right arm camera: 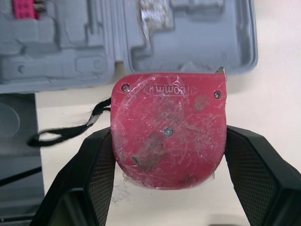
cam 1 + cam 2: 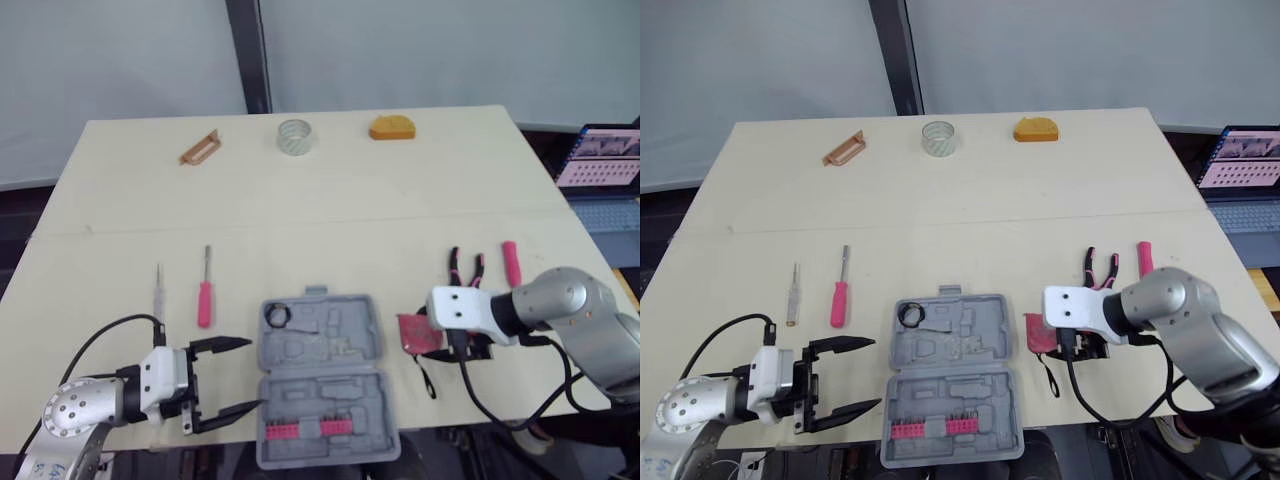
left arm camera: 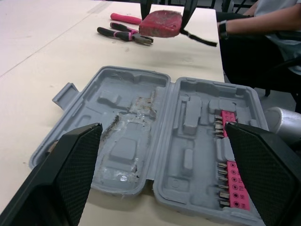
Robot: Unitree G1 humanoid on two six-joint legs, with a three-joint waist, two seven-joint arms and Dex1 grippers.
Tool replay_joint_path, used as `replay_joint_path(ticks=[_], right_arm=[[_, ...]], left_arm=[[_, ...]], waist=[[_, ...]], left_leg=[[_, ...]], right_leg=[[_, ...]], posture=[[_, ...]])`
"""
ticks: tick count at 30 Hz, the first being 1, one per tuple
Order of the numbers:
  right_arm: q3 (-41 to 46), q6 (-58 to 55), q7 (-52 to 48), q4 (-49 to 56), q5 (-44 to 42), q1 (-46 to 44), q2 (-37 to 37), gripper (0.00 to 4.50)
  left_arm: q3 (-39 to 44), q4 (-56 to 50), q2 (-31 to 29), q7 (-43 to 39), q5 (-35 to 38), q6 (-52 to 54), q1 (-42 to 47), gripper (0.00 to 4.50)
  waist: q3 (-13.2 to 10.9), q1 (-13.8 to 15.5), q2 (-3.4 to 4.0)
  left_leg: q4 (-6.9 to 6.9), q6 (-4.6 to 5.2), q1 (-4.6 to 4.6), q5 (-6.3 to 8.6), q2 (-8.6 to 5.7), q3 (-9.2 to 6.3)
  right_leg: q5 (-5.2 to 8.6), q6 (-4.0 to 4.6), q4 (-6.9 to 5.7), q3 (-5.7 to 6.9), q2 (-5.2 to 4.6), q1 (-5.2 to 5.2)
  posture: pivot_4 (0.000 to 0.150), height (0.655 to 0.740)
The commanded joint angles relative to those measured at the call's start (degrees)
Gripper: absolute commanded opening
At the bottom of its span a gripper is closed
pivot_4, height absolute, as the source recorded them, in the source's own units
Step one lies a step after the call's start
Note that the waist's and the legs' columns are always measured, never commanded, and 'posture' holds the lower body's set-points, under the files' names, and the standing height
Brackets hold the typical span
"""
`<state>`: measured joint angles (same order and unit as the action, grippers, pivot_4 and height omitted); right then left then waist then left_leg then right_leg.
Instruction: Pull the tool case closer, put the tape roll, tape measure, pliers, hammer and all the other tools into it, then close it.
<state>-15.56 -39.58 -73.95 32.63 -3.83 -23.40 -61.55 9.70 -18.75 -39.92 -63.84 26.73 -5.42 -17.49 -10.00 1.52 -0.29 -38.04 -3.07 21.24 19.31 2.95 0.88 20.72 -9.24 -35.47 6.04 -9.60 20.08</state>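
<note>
- The right claw [image 1: 169, 169] is part-closed on the red tape measure [image 1: 168, 129]. One black finger is pressed against each side edge of the tape measure, and its flat face is turned toward the wrist camera.
- The tape measure's black strap [image 1: 70, 132] hangs loose to one side of the claw.
- The grey tool case [image 2: 320, 345] lies open and flat on the table [image 2: 400, 200]. Its right edge is just beside the right claw, toward the robot's left.
- The pliers [image 2: 463, 270] and a pink handle [image 2: 511, 262] lie just beyond the right claw, on its far side.
- The left claw [image 2: 250, 373] is spread wide and holds nothing. Its fingertips are pointed at the left edge of the case and are just beside it.
- A pink screwdriver [image 2: 204, 290] and a clear-handled screwdriver [image 2: 158, 290] lie just ahead of the left claw, farther up the table.
- The clear tape roll [image 2: 295, 135] stands at the far table edge, well apart from both claws.
</note>
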Motion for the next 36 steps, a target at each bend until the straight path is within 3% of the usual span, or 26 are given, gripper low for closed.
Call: replay_joint_path(ticks=[1,10,15,23,36], right_arm=[[-2.2,-3.0,-0.8,2.6,-0.1,-0.9,-1.4,2.92],[-14.1,-0.3,4.0,-5.4,8.7,-4.1,4.6,2.92],[-20.3,-4.5,3.8,-12.2,12.9,-14.5,13.5,2.92],[-24.7,-14.9,-0.7,-12.1,12.9,-28.5,17.4,2.92],[-28.2,-14.6,-1.4,-13.7,11.8,-34.2,19.7,2.92]], left_arm=[[1.0,0.5,-0.8,-0.8,0.8,0.0,0.6,4.50],[0.8,3.1,0.4,0.8,0.6,1.1,4.5,4.50],[1.4,4.7,0.8,1.4,-0.1,1.1,4.7,4.50],[1.9,4.5,0.8,2.2,-0.7,0.3,3.8,4.50],[3.6,6.6,1.0,2.8,-0.8,-1.5,1.9,4.50]], waist=[[0.0,0.0,0.00],[0.0,-0.4,0.00],[0.0,-1.3,0.00],[0.0,-1.8,0.02],[0.0,-2.0,0.01]], left_leg=[[0.00,0.00,0.01,0.00,0.00,0.00],[0.00,0.00,0.02,0.00,0.00,0.03],[-0.01,-0.02,0.06,-0.01,0.01,0.05],[0.04,-0.03,0.13,0.00,0.01,0.05],[0.04,-0.03,0.14,0.00,0.01,0.05]], right_leg=[[0.00,0.00,0.00,0.00,0.00,0.00],[0.00,0.00,-0.09,-0.01,0.00,0.09],[0.00,0.00,-0.15,-0.01,0.00,0.21],[0.01,0.01,-0.17,0.02,0.00,0.36],[0.01,0.01,-0.23,0.02,0.00,0.42]], posture=[[0.150,0.7349],[0.150,0.7349],[0.150,0.7349],[0.150,0.7349],[0.150,0.7349]])
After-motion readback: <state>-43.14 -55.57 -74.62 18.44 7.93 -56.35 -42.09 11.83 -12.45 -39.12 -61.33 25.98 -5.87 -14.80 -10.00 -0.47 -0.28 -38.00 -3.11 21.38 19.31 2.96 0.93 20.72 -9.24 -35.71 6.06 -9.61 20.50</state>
